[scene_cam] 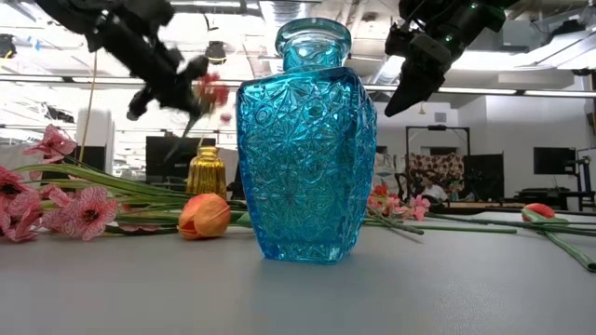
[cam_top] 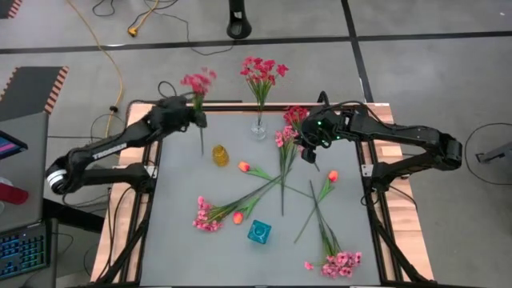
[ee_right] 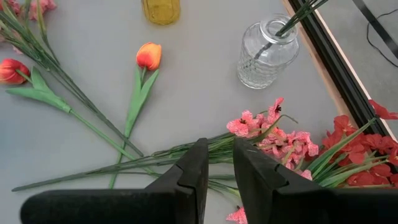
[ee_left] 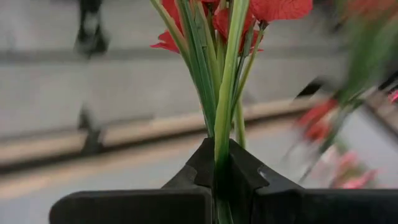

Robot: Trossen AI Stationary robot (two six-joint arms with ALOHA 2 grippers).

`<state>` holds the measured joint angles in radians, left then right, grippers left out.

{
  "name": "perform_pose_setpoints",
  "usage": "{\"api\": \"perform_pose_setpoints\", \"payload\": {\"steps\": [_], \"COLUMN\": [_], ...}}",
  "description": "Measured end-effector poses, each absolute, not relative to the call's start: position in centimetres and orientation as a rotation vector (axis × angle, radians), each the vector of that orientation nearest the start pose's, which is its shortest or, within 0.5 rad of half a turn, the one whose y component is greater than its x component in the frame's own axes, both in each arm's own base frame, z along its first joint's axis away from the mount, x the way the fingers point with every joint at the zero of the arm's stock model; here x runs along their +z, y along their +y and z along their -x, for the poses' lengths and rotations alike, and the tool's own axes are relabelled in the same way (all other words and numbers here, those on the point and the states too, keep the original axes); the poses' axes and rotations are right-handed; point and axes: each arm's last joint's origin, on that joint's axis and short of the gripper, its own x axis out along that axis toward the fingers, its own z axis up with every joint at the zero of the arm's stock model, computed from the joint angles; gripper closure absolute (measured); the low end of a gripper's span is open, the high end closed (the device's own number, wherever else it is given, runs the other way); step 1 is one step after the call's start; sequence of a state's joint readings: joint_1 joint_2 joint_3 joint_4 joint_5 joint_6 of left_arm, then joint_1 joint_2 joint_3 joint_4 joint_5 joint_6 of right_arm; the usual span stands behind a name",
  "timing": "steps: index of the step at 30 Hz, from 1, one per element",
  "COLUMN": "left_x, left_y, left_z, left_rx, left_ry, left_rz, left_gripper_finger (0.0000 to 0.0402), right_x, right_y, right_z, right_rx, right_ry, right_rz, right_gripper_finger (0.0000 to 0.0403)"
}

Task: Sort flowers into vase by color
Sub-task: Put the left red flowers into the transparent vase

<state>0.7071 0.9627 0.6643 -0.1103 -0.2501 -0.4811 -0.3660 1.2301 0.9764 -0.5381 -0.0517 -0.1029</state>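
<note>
My left gripper (cam_top: 197,118) (ee_left: 222,177) is above the table's far left part, shut on a spray of red blossoms (cam_top: 198,81) (scene_cam: 212,91). My right gripper (cam_top: 310,152) (ee_right: 219,168) hangs raised (scene_cam: 407,91) over a pink spray (ee_right: 273,134) and a dark-red spray (ee_right: 354,155) lying on the table. Its fingers are a narrow gap apart and hold nothing. A clear vase (cam_top: 258,128) (ee_right: 266,53) holds dark-red flowers (cam_top: 262,70) by their stems. The yellow vase (cam_top: 220,154) and the blue vase (cam_top: 258,232) (scene_cam: 307,140) stand without flowers. My left gripper pinches the red spray's green stems (ee_left: 224,134) between its two fingers, a little below the blossoms, with the fingers lying across the stems. The spray is lifted clear of the table. Its lower stem (cam_top: 202,144) trails past the gripper toward the near edge.
Orange tulips (cam_top: 244,166) (cam_top: 333,175) (cam_top: 238,217) and pink sprays (cam_top: 206,216) (cam_top: 344,262) lie on the table with their stems crossing in the middle. The table's wooden rim (cam_top: 384,120) runs beside the right arm. Cables lie on the floor beyond the far edge.
</note>
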Motion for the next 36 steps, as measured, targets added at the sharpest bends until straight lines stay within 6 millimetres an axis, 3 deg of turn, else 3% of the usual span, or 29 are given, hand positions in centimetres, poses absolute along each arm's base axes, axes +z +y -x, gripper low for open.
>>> {"api": "perform_pose_setpoints", "payload": {"steps": [7, 13, 18, 28, 36], "left_x": [30.0, 29.8, 29.8, 26.0, 22.4], "left_y": [14.0, 14.5, 14.9, 15.5, 16.5], "left_z": [-16.3, -19.6, -22.1, -26.0, -28.0], "left_rx": [0.879, 0.733, 0.661, 0.452, 0.429], "left_ry": [-0.106, -0.201, -0.378, -0.487, -0.471], "left_rz": [0.391, 0.28, 0.134, -0.128, -0.163], "left_gripper_finger": [0.04, 0.04, 0.04, 0.04, 0.04], "right_x": [28.0, 28.0, 28.0, 28.0, 28.0], "right_y": [-8.9, -8.9, -8.9, -8.9, -8.9], "right_z": [-23.6, -23.6, -23.6, -23.6, -23.6], "right_rx": [-0.256, -0.256, -0.256, -0.257, -0.257], "right_ry": [0.791, 0.791, 0.791, 0.791, 0.79], "right_rz": [-0.066, -0.066, -0.066, -0.066, -0.066], "right_gripper_finger": [0.03, 0.03, 0.03, 0.03, 0.03]}}
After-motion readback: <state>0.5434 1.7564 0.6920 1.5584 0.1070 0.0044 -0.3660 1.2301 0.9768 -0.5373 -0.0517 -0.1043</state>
